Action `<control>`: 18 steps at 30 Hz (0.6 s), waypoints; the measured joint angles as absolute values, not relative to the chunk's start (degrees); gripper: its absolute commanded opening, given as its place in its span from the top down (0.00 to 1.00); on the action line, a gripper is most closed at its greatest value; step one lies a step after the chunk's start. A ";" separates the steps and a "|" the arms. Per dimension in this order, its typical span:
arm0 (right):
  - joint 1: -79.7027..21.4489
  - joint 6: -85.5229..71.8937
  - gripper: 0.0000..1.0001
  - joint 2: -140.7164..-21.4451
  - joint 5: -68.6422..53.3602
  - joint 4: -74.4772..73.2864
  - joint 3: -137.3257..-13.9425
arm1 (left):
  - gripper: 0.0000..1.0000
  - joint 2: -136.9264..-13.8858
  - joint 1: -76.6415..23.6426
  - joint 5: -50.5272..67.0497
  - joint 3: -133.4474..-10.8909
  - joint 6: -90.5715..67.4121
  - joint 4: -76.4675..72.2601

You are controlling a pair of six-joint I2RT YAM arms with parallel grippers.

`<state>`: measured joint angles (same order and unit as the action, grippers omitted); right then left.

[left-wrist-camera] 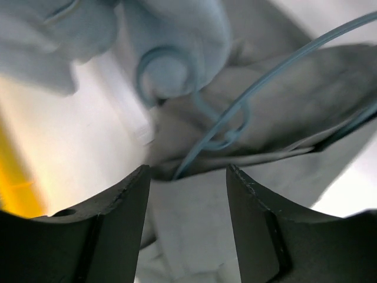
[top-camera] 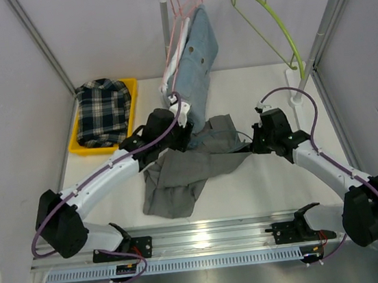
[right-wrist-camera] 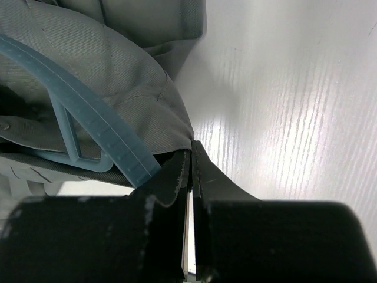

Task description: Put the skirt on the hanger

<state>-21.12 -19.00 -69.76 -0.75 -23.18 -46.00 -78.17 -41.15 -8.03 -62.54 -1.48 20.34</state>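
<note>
Counter (top-camera: 270, 187) work: skirt (top-camera: 186, 173) meets hanger (right-wrist-camera: 100, 132)

The grey skirt lies crumpled mid-counter between both arms, its top bunched against a blue hanger, likely so the waist can be worked onto it. The right claw (right-wrist-camera: 191, 154) is clamped on the skirt's edge, seemingly to anchor it. The left claw (left-wrist-camera: 188, 177) stands apart, cloth beyond its fingers.
</note>
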 measured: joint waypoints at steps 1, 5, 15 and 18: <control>-21.12 -19.03 1.00 -69.76 -1.08 -22.81 -45.74 | 0.39 -78.89 -40.07 -4.84 -62.54 -2.26 18.81; -21.08 -19.20 1.00 -69.73 -2.22 -21.32 -44.77 | 0.39 -83.24 -35.73 8.21 -62.54 -5.32 14.17; -20.16 -19.20 1.00 -69.65 -4.05 -20.34 -44.23 | 0.38 -94.94 -26.52 26.17 -62.00 -12.01 5.67; -19.81 -19.20 1.00 -69.63 -4.51 -20.16 -44.18 | 0.38 -96.77 -26.46 27.94 -61.89 -13.56 3.38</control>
<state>-19.81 -19.20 -69.63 -4.51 -20.16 -44.18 -96.77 -26.46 27.94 -61.89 -13.56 3.38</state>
